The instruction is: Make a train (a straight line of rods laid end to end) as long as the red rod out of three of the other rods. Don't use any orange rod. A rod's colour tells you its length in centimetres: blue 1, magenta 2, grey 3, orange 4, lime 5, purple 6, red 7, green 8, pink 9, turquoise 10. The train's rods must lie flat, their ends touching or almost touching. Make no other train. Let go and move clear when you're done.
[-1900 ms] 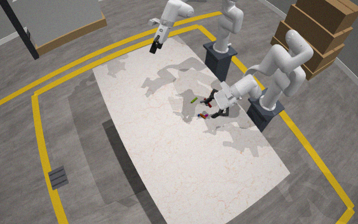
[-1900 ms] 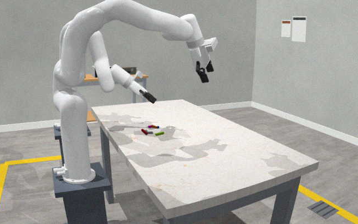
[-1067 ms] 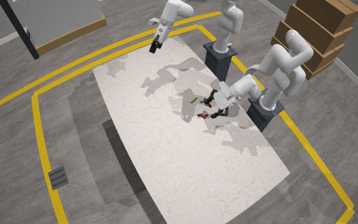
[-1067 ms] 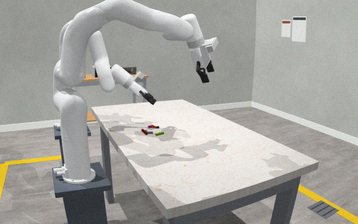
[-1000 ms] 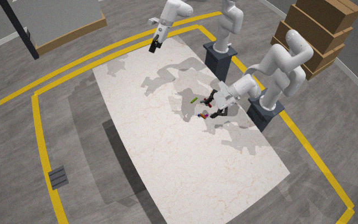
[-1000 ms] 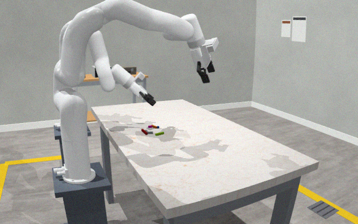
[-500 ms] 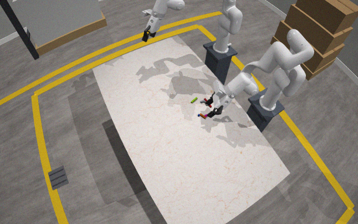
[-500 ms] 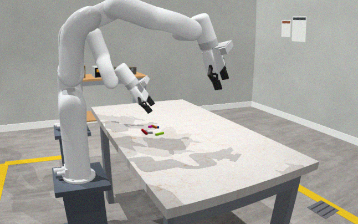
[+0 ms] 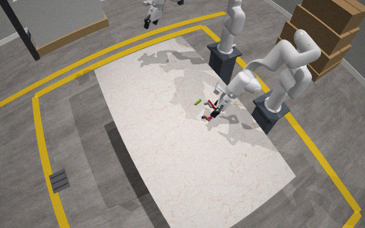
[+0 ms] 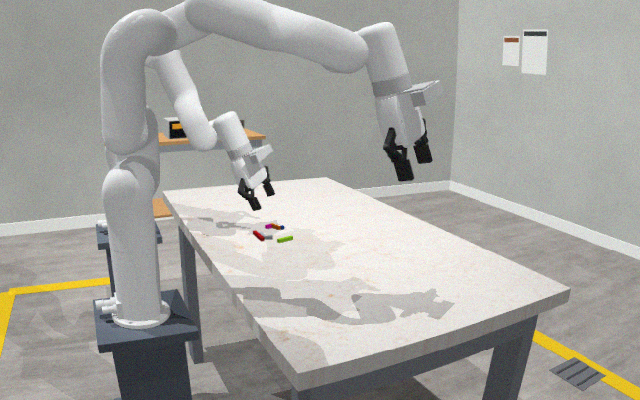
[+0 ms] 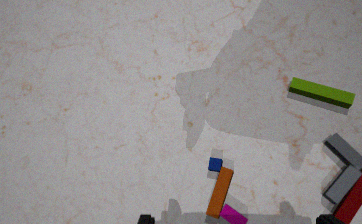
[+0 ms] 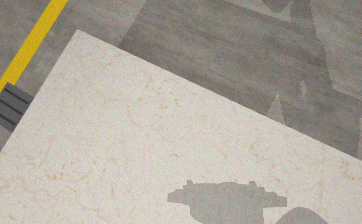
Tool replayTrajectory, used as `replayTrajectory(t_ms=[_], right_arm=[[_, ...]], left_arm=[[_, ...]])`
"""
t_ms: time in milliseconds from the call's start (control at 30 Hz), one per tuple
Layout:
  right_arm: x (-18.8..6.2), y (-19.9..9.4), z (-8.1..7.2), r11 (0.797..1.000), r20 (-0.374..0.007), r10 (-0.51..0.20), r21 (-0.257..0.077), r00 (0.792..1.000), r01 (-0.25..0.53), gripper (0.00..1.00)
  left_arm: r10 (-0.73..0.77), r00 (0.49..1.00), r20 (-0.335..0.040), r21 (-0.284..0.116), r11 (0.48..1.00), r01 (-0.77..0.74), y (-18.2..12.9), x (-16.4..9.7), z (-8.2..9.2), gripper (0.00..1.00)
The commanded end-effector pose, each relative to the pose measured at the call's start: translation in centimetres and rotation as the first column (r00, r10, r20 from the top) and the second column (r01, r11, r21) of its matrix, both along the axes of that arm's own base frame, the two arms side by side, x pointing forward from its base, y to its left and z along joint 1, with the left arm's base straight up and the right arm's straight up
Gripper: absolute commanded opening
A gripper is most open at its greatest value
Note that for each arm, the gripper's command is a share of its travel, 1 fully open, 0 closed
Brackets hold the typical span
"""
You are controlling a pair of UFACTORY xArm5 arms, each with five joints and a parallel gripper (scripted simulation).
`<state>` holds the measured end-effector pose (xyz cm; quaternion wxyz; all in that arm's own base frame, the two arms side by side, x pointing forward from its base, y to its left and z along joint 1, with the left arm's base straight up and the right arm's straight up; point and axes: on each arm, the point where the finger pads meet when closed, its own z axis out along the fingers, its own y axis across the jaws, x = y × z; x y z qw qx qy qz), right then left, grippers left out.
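Currently: left gripper (image 9: 215,108) (image 10: 262,197) (image 11: 236,220) wide open, empty, above rods | right gripper (image 9: 151,23) (image 10: 413,163) wide open, empty | red rod (image 9: 211,104) (image 10: 258,235) (image 11: 359,192) beside two grey rods (image 9: 208,103) (image 10: 268,237) (image 11: 343,184) | lime rod (image 9: 198,101) (image 10: 284,239) (image 11: 321,92) apart | blue rod (image 9: 203,117) (image 10: 282,227) (image 11: 215,164), magenta rod (image 9: 210,117) (image 10: 268,226) (image 11: 233,214) near orange rod (image 9: 206,118) (image 10: 276,226) (image 11: 220,192)
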<state>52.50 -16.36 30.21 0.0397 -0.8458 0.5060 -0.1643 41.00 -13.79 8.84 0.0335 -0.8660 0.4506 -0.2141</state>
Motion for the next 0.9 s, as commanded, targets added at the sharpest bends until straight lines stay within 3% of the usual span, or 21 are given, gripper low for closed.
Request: replayTrajectory(t_ms=[0, 267, 333, 367, 700, 833, 867], right_arm=[[-3.5, -6.0, -0.3, 0.998, -0.036, -0.051, -0.022, 0.998, 0.051, 1.00], [-9.6, -12.8, -1.1, 0.993, -0.089, -0.120, -0.028, 0.989, 0.118, 1.00], [-9.6, -12.8, -1.1, 0.993, -0.089, -0.120, -0.028, 0.989, 0.118, 1.00], [-12.0, -15.0, -1.4, 0.990, -0.105, -0.140, -0.028, 0.985, 0.138, 1.00], [-21.0, -20.8, -2.3, 0.975, -0.171, -0.222, -0.018, 0.960, 0.223, 1.00], [-25.1, -22.6, -2.7, 0.966, -0.195, -0.254, -0.010, 0.947, 0.257, 1.00], [-25.1, -22.6, -2.7, 0.966, -0.195, -0.254, -0.010, 0.947, 0.257, 1.00]], left_arm=[[-0.129, 0.988, -0.084, 0.072, 0.988, 0.135, -0.3, -1.1, -0.5, 1.00], [-0.292, 0.936, -0.198, 0.131, 0.938, 0.320, -0.6, -3.2, -0.9, 1.00], [-0.292, 0.936, -0.198, 0.131, 0.938, 0.320, -0.6, -3.2, -0.9, 1.00], [-0.348, 0.906, -0.242, 0.142, 0.911, 0.388, -0.6, -4.0, -1.0, 1.00], [-0.515, 0.767, -0.383, 0.140, 0.789, 0.599, -0.5, -6.8, -0.8, 1.00], [-0.531, 0.748, -0.398, 0.136, 0.772, 0.621, -0.5, -7.1, -0.8, 1.00], [-0.531, 0.748, -0.398, 0.136, 0.772, 0.621, -0.5, -7.1, -0.8, 1.00]])
